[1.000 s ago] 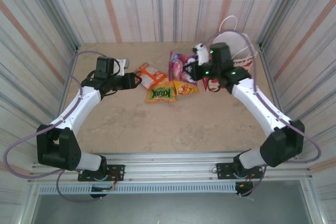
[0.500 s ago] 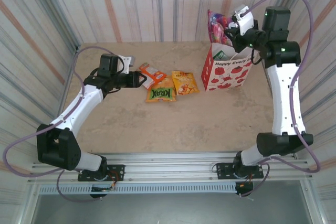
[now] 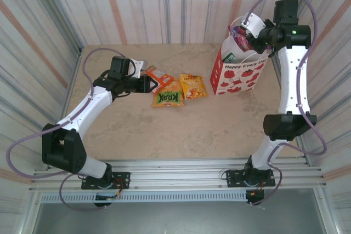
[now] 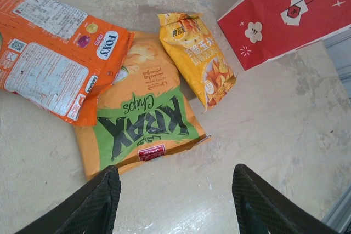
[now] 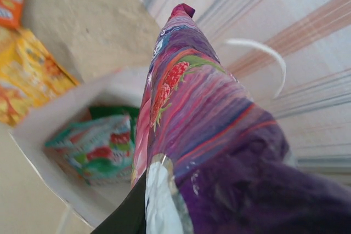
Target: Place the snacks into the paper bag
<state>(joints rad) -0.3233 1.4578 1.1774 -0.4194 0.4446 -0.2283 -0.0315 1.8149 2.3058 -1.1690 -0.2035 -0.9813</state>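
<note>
Three snacks lie on the table (image 3: 192, 130) left of the paper bag (image 3: 239, 74): an orange packet (image 4: 49, 64), the KRAX packet (image 4: 143, 124) and a yellow packet (image 4: 198, 58). The left gripper (image 4: 175, 201) hangs spread above them. The right gripper (image 3: 248, 28) clamps a purple packet (image 5: 208, 135) over the bag's open top, where a green packet (image 5: 93, 149) lies inside.

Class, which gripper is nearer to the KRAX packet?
Left. The left gripper sits just left of the KRAX packet; the right gripper is far off above the paper bag, holding a purple packet.
</note>
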